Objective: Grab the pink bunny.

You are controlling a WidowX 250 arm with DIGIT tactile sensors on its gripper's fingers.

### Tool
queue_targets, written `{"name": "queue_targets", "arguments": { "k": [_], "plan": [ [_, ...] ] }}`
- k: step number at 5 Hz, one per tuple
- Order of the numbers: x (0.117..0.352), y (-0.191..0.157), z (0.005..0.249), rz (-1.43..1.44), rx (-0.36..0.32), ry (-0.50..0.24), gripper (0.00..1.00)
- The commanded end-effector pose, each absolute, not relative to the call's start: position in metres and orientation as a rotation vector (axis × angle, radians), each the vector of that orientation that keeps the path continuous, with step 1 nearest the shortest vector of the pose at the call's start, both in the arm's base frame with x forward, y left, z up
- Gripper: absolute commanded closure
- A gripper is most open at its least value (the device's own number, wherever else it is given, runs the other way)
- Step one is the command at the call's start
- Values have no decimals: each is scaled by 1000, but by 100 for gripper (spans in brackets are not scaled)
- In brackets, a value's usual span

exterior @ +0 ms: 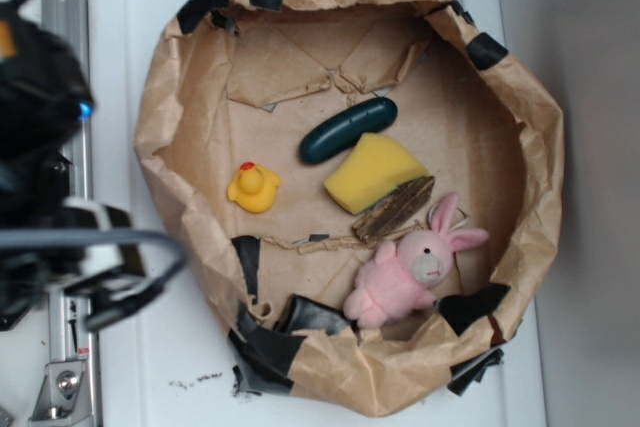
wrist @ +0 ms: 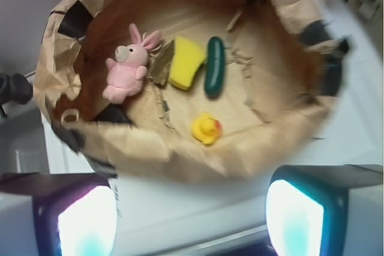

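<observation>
in the exterior view the arm point(exterior: 40, 147) sits blurred at the far left, outside the paper nest point(exterior: 530, 127), over the white table point(exterior: 130, 7). the gripper point(wrist: 191, 214) shows in the wrist view as two pads point(wrist: 87, 220) standing wide apart along the bottom edge, with nothing between them and the nest beyond.

inside the nest in the exterior view, the duck point(exterior: 254, 187) sits at left-centre. to its right lies the dark green pickle point(exterior: 347, 130), and just below that the yellow sponge point(exterior: 375, 173), with a brown bark piece point(exterior: 393, 210) against the sponge's lower edge. furthest right, near the nest's lower right wall, the bunny point(exterior: 405, 269) lies on its back, ears pointing up and right, just beside the bark. black tape point(exterior: 262, 332) patches the rim.
</observation>
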State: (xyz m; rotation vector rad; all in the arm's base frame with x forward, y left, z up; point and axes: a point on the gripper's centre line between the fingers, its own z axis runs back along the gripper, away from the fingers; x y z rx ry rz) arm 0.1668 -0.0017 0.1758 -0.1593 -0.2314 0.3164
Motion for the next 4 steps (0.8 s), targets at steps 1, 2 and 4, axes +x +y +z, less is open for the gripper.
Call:
{"name": "queue_targets", "arguments": {
  "k": [1, 2, 4],
  "plan": [
    [242, -23, 136, 363, -243, -201, 0],
    [263, -26, 109, 445, -284, -182, 0],
    [281, -45, 51, 716, -347, -60, 0]
  ]
}}
